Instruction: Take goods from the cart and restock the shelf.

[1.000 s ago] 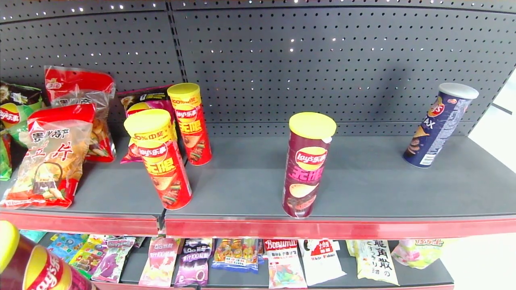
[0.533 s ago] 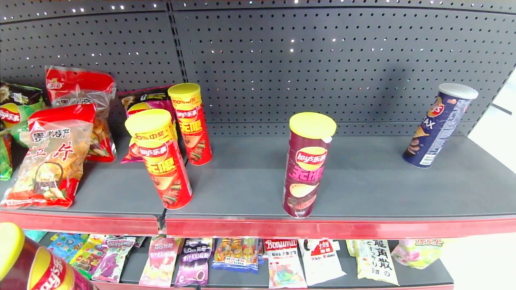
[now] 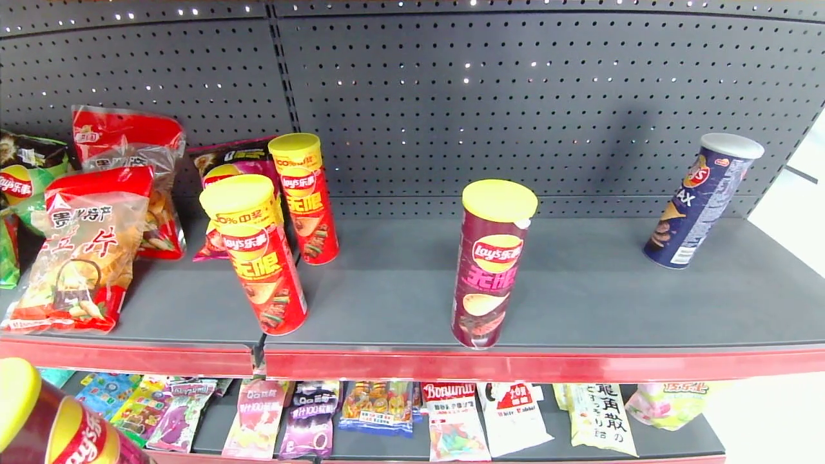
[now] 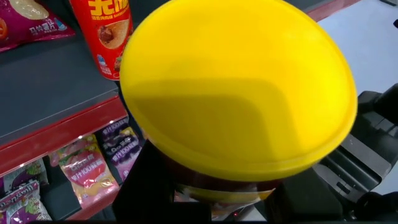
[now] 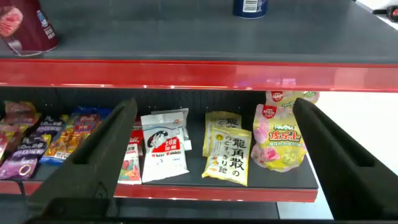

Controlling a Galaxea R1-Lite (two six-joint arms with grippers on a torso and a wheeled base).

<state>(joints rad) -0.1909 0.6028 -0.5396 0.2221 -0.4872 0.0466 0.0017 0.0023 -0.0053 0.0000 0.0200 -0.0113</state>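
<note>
L claw [image 4: 217, 198] pinches a maroon can [image 4: 236, 93], yellow lid toward wrist cam, fingers mostly hidden behind it; shelf [image 4: 43, 93] w/ red can [image 4: 102, 31] just ahead. R claw [image 5: 214, 109] spread wide, empty; snack packs [image 5: 227, 152] on lower tier straight ahead, second maroon can [image 5: 22, 25] and blue can [image 5: 250, 6] on tier above.

You find a round red-and-yellow logo on the dark red can [image 3: 493, 264], with big pink characters under it. The front red can [image 3: 264, 258] and the back red can [image 3: 306, 196] carry the same logo above yellow characters. The nearest can [image 3: 64, 428] shows the logo too. On the blue can [image 3: 702, 200] stand large white letters. The yellow packet [image 5: 227, 155] has dark characters, and the white packet [image 5: 163, 152] a red label.
</note>
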